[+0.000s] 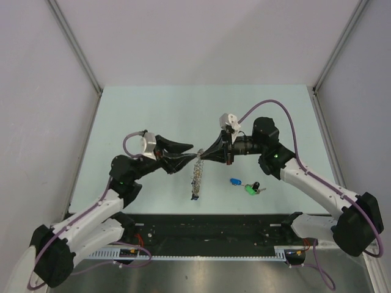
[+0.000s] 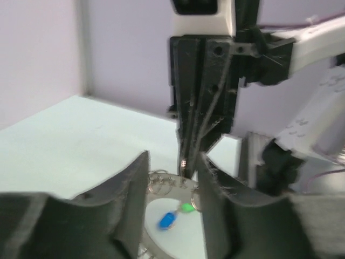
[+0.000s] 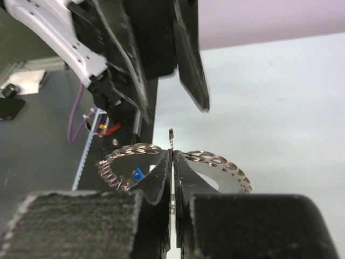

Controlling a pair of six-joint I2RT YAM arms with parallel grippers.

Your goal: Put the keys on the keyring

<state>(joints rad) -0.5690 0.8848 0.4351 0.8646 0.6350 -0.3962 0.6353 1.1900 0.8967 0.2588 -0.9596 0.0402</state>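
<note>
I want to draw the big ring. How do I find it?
Start at the middle of the pale table. The keyring stands on edge there, pinched in the right gripper. It is silver, rimmed with tiny wire loops, and much bigger than the coloured keys nearby.

1 keyring [image 1: 197,174], mid-desk. 3 keys [image 1: 246,186] lying together just right of it: 1 blue head [image 1: 235,181], 1 green head [image 1: 250,190], 1 black head [image 1: 256,185]; any more too small to tell. 2 robot arms: 1 left arm [image 1: 91,213], 1 right arm [image 1: 317,183]. 1 desk [image 1: 153,110]
</note>
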